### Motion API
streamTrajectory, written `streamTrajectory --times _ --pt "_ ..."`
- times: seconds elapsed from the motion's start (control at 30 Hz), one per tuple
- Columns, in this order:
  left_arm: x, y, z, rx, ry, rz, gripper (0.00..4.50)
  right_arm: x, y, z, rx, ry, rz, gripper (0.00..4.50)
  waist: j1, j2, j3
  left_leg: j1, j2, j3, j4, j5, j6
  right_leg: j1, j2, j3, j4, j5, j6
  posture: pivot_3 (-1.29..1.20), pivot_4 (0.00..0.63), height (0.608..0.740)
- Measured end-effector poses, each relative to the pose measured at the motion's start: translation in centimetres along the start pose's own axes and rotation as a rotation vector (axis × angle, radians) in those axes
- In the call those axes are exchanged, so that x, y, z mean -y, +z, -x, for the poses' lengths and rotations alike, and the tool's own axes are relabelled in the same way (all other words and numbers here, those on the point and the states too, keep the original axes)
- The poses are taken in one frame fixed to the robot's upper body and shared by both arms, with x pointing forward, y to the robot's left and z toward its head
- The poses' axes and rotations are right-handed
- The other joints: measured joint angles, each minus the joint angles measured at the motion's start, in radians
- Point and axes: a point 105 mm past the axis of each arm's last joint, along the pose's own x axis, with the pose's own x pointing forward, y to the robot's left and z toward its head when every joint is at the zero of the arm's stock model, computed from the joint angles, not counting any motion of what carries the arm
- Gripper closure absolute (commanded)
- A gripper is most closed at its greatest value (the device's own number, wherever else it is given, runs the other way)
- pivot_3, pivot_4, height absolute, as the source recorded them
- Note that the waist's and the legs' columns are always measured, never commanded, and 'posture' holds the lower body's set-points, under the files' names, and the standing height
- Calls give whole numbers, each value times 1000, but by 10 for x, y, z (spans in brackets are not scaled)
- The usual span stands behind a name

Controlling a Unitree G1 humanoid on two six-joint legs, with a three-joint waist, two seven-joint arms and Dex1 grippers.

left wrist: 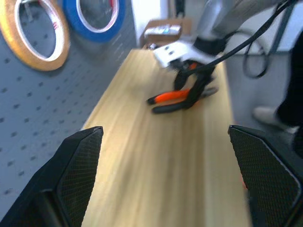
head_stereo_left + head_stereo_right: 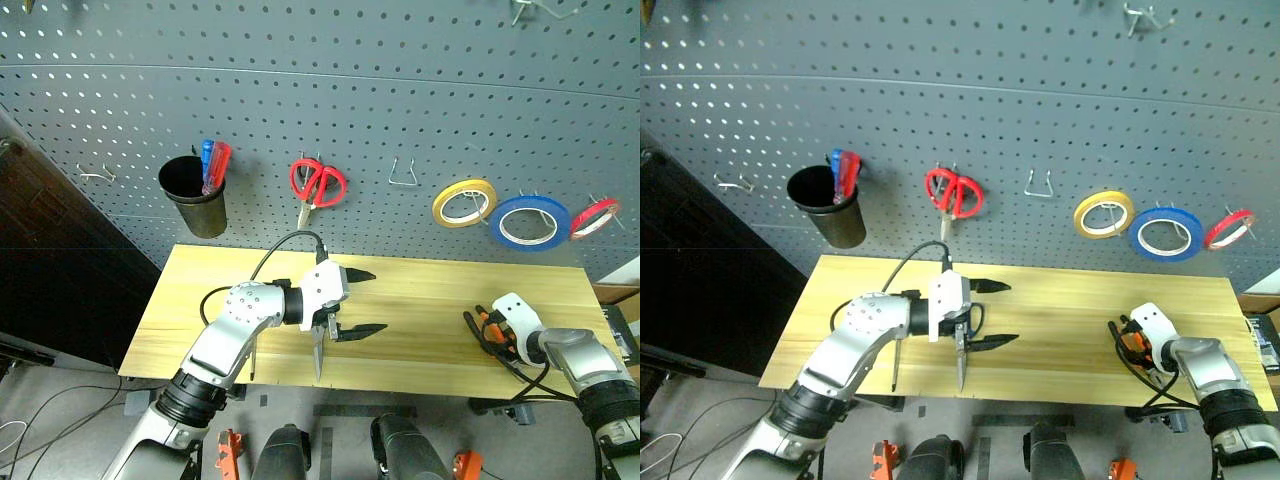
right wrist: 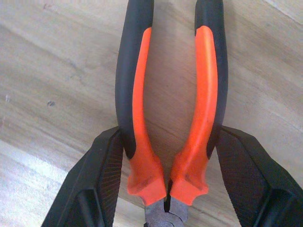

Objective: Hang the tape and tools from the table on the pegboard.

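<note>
Light wooden table (image 2: 420,300): pliers (image 2: 487,333) near right end (orange-black handles), screwdriver (image 2: 895,362) front-left.

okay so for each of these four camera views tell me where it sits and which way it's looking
Left and right eye views: on the head, looking down at the light wooden table, blue-grey pegboard; both arms show.
Left wrist view: along the open left gripper toward the right gripper.
Right wrist view: down onto orange-and-black pliers between its fingers.
Shared: the pliers.
</note>
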Motion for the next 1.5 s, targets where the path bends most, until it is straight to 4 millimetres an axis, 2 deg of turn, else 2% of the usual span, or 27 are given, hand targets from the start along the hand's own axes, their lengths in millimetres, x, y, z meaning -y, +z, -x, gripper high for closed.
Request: streamTrajectory --times 0.13,0.2,0.33,0.43,0.5,0.6,0.73,0.83,1.0,1.1,1.27,1.43,1.5 --pt "-8 -5 16 33 101 52 0 -15 3 5 80 -15 -2 1819 1 1 0 0 -1 0 3 0 0 -3 -1 1 8 0 0 -5 204 740" --pt "-13 -5 24 53 149 54 0 -25 17 12 160 -23 -6 1819 -1 1 0 -1 -1 2 4 0 0 -6 0 1 12 0 0 0 201 740" --pt "-29 -4 45 99 296 68 0 -56 75 48 432 -53 25 1819 -5 3 -1 0 0 1 5 0 0 -6 2 1 14 0 0 8 202 740" --pt "-37 -14 67 99 407 97 0 -99 124 82 676 -19 54 1819 -7 4 -1 0 1 0 5 0 -1 -6 3 0 14 0 0 14 200 740" --pt "-39 -18 76 104 455 101 0 -121 153 99 800 5 81 1819 -4 4 -1 -1 0 0 5 0 -1 -6 2 -1 13 0 0 21 194 740" --pt "-41 -17 82 112 500 64 0 -130 201 128 978 -20 99 1819 2 3 -1 -1 -2 1 6 1 -1 -6 -1 -1 13 0 0 30 187 740" --pt "-42 -14 87 126 533 30 0 -127 259 158 1167 -91 116 1819 10 3 -2 -2 -3 -3 5 1 -1 -7 -7 -15 13 0 -1 51 177 740" --pt "-43 -11 86 139 539 23 0 -125 288 170 1256 -133 117 1819 10 3 -2 -4 -2 -3 4 1 -2 -8 -8 -18 12 0 -1 58 175 740" --pt "-44 -8 84 154 549 21 0 -118 308 167 1284 -181 135 1819 10 3 -3 -12 -3 -2 5 2 -4 -15 -10 -20 13 0 -2 78 175 740" --pt "-45 -1 79 177 551 11 0 -117 313 168 1315 -193 153 1819 9 3 -3 -14 -3 -2 6 3 -4 -18 -10 -21 14 2 -3 80 177 740" --pt "-46 5 77 191 552 -7 0 -105 313 166 1313 -239 180 1819 10 3 -4 -14 -2 -2 6 2 -3 -19 -9 -22 14 3 -5 76 176 740" --pt "-47 5 76 192 554 -5 0 -103 320 186 1372 -231 154 1820 9 3 -7 -17 -1 0 6 4 -6 -23 -9 -23 15 3 -6 65 175 740" --pt "-46 7 72 203 545 -3 0 -103 316 180 1357 -237 148 1820 8 3 -10 -17 -1 0 6 4 -6 -23 -9 -23 15 3 -6 62 174 740"
